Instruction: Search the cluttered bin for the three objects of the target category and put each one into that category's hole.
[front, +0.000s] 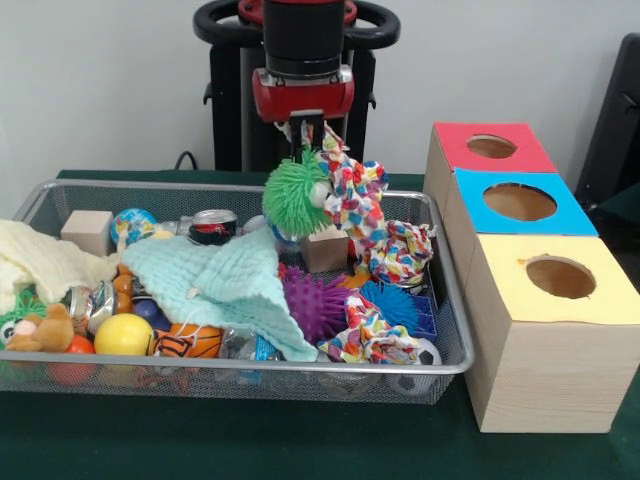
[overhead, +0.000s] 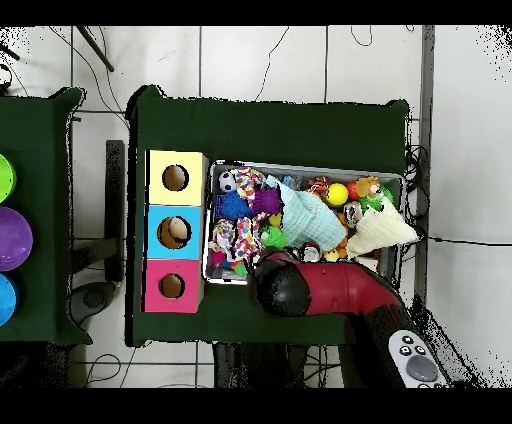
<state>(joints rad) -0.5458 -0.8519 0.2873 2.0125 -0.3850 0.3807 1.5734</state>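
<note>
Gripping one patterned cloth (front: 365, 205), the end effector (front: 308, 132) points down into the bin beside three holed boxes (front: 520, 250).

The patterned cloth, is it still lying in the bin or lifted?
Partly lifted: the gripper holds the patterned cloth up; its lower end trails into the bin.

From my seat the gripper (front: 311, 130) is mostly visible above the green fuzzy ball (front: 296, 194) and the patterned cloth (front: 362, 205), so I can read its fingers. Overhead, the arm (overhead: 320, 288) covers the wire bin's (overhead: 306, 168) near corner and whatever lies under it. The mint cloth (front: 222, 282) hides several toys (only edges peek out). The label on the can (front: 213, 226) is too small to read.
</note>
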